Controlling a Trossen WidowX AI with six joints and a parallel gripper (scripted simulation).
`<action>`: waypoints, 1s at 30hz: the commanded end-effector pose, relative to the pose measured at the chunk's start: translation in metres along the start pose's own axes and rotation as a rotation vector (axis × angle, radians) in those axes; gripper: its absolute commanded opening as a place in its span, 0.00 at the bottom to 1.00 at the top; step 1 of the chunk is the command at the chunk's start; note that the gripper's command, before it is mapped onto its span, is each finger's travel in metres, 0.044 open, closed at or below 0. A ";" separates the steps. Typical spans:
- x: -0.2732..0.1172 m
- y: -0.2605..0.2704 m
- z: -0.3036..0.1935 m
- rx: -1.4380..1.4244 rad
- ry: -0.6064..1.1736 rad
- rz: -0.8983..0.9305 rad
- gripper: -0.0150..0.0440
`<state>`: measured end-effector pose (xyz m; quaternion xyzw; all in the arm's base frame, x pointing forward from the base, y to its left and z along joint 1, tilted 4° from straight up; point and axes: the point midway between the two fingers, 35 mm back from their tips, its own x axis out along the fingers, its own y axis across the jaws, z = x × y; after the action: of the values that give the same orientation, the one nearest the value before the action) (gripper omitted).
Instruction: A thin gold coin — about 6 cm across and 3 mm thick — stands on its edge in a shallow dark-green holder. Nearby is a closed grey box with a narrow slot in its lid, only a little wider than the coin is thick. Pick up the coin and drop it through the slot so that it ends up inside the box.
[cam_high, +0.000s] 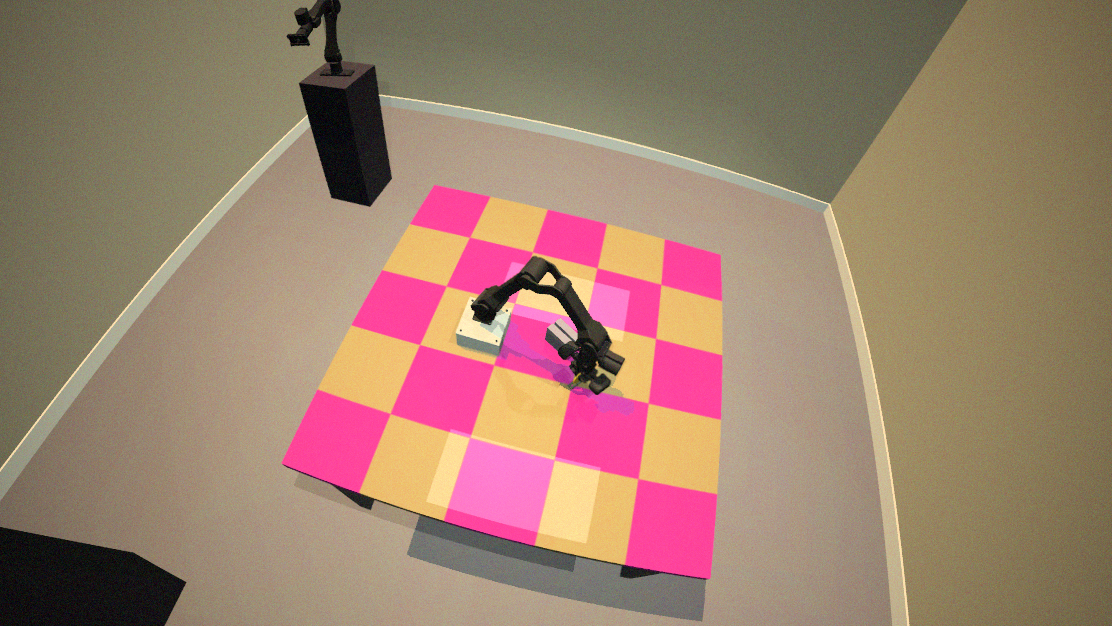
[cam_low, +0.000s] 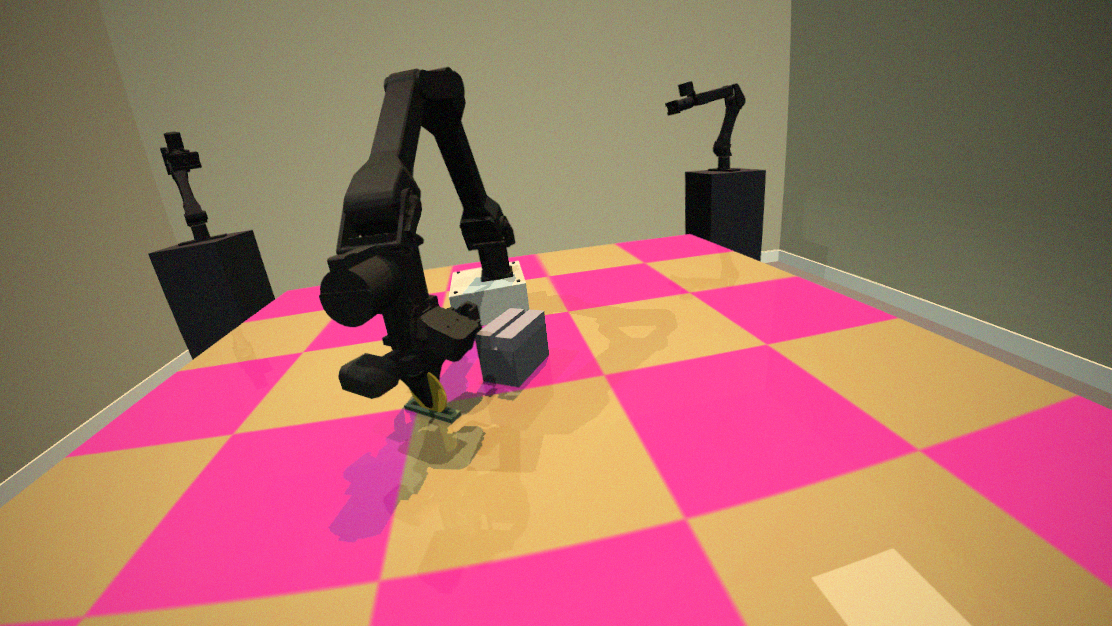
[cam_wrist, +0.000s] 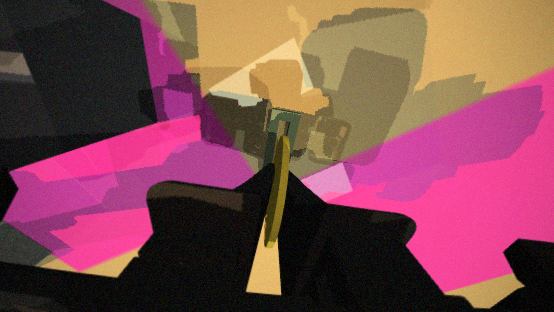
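Note:
The gold coin (cam_high: 576, 380) (cam_low: 440, 395) (cam_wrist: 278, 205) stands on edge at the dark-green holder (cam_low: 452, 416) (cam_wrist: 294, 126). Its lower edge appears to be still in the holder's groove. My gripper (cam_low: 430, 401) (cam_wrist: 275, 169) points down and is shut on the coin, one black fingertip against each face. In the wrist view the coin leans a little to the fingers' line. The closed grey box (cam_high: 557, 335) (cam_low: 509, 361) (cam_wrist: 100, 75) stands beside the holder, towards the arm's base. Its lid slot shows in the exterior view; the wrist view shows mostly its dark side.
The white base block (cam_high: 480, 339) (cam_low: 498, 300) under the arm stands behind the grey box. The checkered table (cam_high: 529, 388) (cam_low: 762, 412) is pink and tan, with shadows and light patches. Other arms stand on black pedestals (cam_high: 350, 139) (cam_low: 725, 209) off the table.

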<state>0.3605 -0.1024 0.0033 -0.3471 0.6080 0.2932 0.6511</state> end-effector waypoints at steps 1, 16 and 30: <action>0.000 -0.001 0.000 0.003 0.003 -0.004 0.25; -0.030 -0.005 0.002 0.019 0.001 -0.011 0.25; -0.065 -0.004 0.001 0.007 0.002 -0.006 0.25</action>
<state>0.3586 -0.1008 0.0552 -0.3412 0.6124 0.2908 0.6511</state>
